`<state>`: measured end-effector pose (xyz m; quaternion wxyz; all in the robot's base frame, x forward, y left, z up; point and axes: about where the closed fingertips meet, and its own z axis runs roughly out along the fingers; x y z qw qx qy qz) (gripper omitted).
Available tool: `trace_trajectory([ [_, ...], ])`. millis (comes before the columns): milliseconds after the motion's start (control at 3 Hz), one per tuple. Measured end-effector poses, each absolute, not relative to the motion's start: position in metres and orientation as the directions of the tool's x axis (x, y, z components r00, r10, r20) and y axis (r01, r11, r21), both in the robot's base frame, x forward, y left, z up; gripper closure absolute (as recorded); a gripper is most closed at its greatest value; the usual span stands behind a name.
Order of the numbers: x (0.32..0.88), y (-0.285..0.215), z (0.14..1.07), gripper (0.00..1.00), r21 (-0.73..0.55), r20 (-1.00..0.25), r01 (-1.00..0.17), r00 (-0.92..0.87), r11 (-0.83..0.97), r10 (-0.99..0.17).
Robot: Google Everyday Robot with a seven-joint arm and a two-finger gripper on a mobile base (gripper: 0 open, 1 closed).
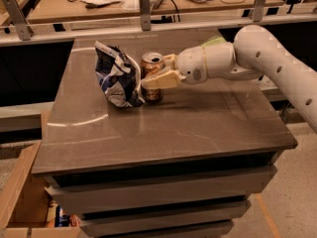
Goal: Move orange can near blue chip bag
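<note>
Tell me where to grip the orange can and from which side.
Grip the orange can on its round side wall at mid-height, coming from the picture's right. It stands upright, and the blue chip bag crowds its left. The tool is opening there now.

The arm (267, 58) stretches low and level to the orange can (151, 62); the hand (154, 73) is opening at it.

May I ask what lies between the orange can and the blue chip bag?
Camera view: nothing; the gripper is opening at the orange can beside the blue chip bag.
</note>
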<state>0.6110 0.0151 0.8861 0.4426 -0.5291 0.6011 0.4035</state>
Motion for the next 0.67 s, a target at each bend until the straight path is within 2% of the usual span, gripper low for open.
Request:
trace_trajectory([
  [333,0.6079,0.0167,0.886,0.04,0.017,-0.962,-0.995,-0.045,0.102,-0.27],
  [667,0.6098,0.0107,0.8868,0.0,0.008,-0.961,-0.994,-0.037,0.106,-0.276],
])
